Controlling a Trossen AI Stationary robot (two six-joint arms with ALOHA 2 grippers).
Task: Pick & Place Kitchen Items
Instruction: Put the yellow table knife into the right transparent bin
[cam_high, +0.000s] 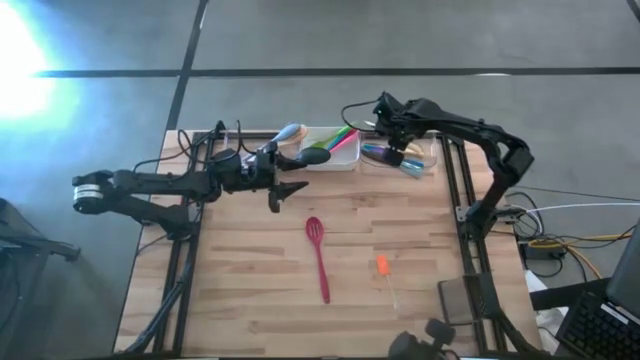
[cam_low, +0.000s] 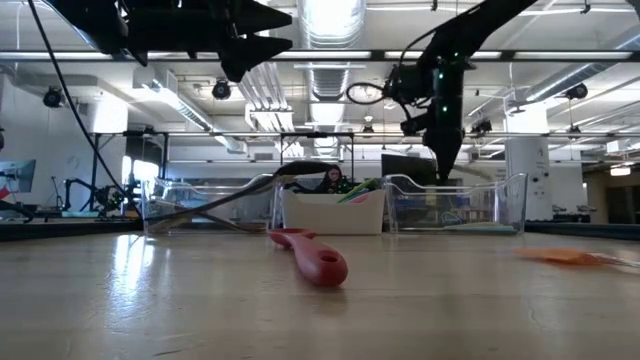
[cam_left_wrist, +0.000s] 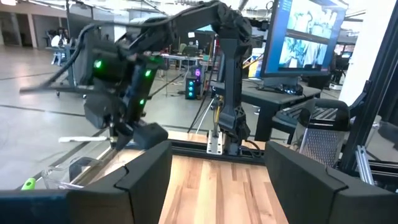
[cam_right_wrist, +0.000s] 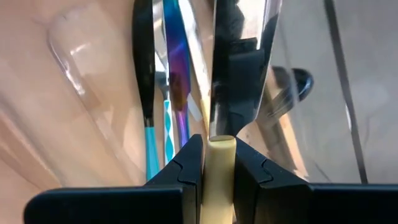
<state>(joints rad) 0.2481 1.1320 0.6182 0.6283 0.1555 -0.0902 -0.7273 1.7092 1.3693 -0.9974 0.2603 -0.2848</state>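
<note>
Right gripper (cam_right_wrist: 219, 163) is clamped on a pale-handled knife (cam_right_wrist: 239, 68) right over the clear tray (cam_high: 428, 152) at the table's back, so I'd lower it flat beside the others before letting go, while the left gripper (cam_high: 283, 190) hangs apart nearby.

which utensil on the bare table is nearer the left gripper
The red slotted spatula at mid-table; the small orange-tipped utensil lies farther from the left gripper.

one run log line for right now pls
right gripper: shut on knife, over clear tray | left gripper: open, empty, raised near white tray | red slotted spatula: on table
</note>
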